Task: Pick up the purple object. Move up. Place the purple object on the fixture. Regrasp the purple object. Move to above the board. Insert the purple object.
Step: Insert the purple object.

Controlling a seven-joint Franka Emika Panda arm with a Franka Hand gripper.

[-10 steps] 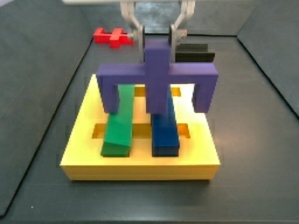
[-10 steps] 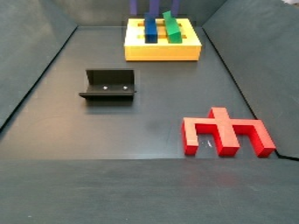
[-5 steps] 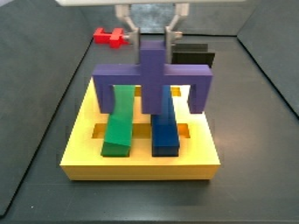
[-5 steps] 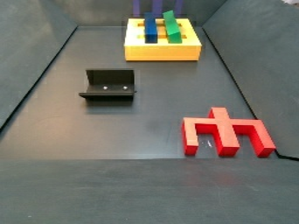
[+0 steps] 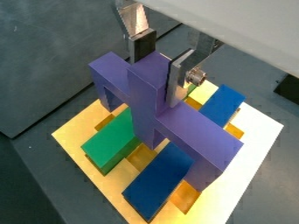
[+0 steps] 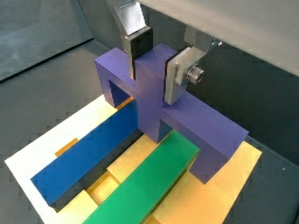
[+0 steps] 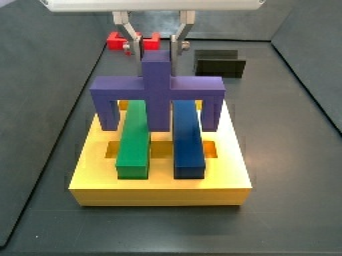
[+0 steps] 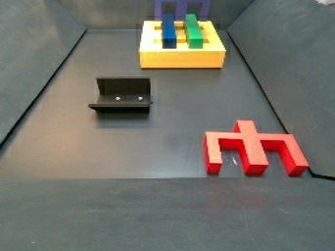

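The purple object (image 7: 158,92) stands upright over the yellow board (image 7: 160,185). Its crossbar spans the green bar (image 7: 131,145) and the blue bar (image 7: 187,145), and one leg comes down on each outer side of them. I cannot tell how deep the legs sit. My gripper (image 7: 158,48) is above the board, shut on the purple object's upright stem. In both wrist views the dark pads (image 5: 142,44) (image 6: 138,44) and the silver plates press the stem (image 5: 146,83) (image 6: 149,87) from two sides. The black fixture (image 8: 121,95) stands empty on the floor, away from the board (image 8: 183,57).
A red piece (image 8: 256,149) of similar shape lies flat on the floor and shows behind the gripper as the red piece (image 7: 127,41). The fixture (image 7: 221,63) sits behind the board. Dark sloping walls enclose the floor.
The gripper and the purple object have shifted left and slightly down in the side view. The crossbar now sits centred over the two bars.
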